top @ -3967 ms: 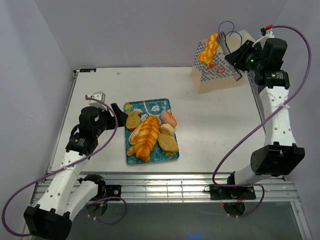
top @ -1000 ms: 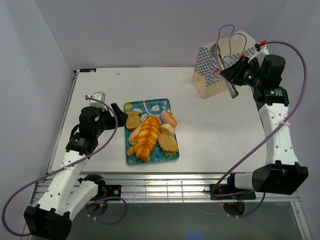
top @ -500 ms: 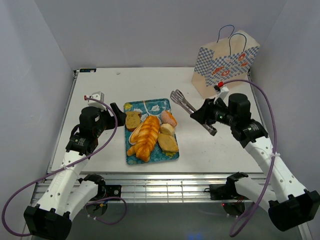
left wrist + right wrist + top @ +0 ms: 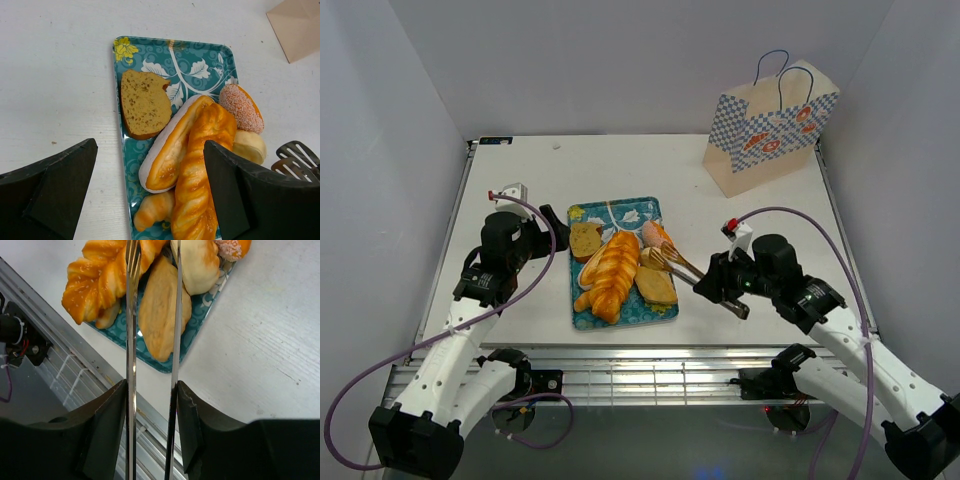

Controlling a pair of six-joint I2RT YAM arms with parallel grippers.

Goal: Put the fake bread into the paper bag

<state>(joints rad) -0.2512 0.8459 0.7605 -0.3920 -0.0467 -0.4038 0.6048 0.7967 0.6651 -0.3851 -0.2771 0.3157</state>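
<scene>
Shiny metal tongs [image 4: 131, 300], glossy fake bread [image 4: 202, 165]

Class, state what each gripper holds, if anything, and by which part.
Right gripper grips the metal tongs near their handle end, tips over the tray. Left gripper holds nothing.

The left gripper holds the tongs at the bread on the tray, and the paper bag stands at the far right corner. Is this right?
Not quite. The top view shows the right gripper, not the left, holding the tongs at the bread on the tray. The rest is correct.
</scene>
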